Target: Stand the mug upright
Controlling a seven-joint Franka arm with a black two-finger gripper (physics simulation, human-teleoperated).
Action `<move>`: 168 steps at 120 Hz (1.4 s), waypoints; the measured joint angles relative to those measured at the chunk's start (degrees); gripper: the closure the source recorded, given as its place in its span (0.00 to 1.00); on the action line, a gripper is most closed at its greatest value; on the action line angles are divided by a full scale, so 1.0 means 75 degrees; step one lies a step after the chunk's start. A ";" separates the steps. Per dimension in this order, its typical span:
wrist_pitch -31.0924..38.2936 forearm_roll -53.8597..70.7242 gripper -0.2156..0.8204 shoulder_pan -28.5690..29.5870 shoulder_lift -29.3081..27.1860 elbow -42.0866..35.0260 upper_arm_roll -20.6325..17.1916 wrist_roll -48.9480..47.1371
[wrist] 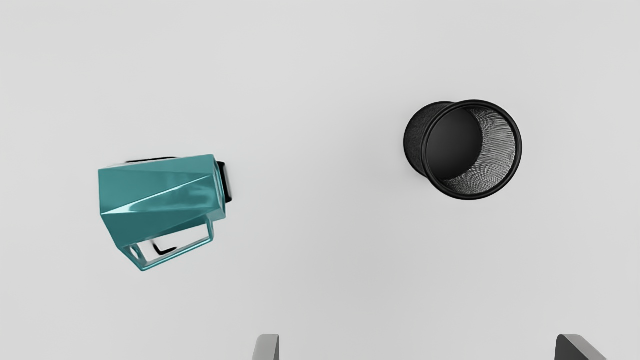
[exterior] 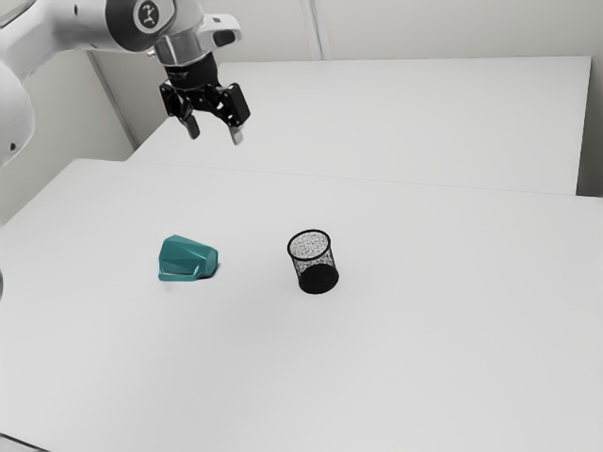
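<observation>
Two things rest on the smooth, pale table (exterior: 424, 348): a teal mug (exterior: 188, 259) and a black mesh cup (exterior: 315, 267). I see the mug lying on its side, left of centre in the exterior view, its glossy body folded into flat, angular facets that catch streaks of light. Its handle (wrist: 178, 254) is a slim, squared loop, out to one side of the body. The mesh cup stands upright near the middle of the exterior view, well apart from the mug, with a round, smooth rim, fine woven wire walls and a solid dark base. My gripper (exterior: 215, 135) hangs above the table at the exterior view's upper left, its two grey fingers (wrist: 266, 349) spread wide with nothing between them.
</observation>
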 joint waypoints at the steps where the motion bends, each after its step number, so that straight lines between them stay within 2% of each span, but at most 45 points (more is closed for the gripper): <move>1: 0.0002 0.0000 0.21 -0.0001 0.0002 -0.0002 0.0001 -0.0001; 27: 0.0106 0.0019 0.21 -0.0081 0.0083 -0.0036 -0.0010 -0.0037; 46: 0.0117 -0.0061 0.21 0.0007 0.0032 -0.0429 -0.0041 -0.0159; 62: 0.0124 -0.0469 0.21 0.0523 0.0040 -0.0708 -0.0036 0.0046; 88: 0.0315 -0.1173 0.21 0.1549 0.0239 -0.1079 -0.0027 0.1331; 130: 0.0648 -0.2864 0.21 0.3597 0.1870 -0.1197 -0.0026 0.3340; 142: 0.0705 -0.3400 0.21 0.4050 0.2390 -0.1125 0.0012 0.3805; 168: 0.0683 -0.4063 0.21 0.4686 0.2914 -0.1090 0.0020 0.4586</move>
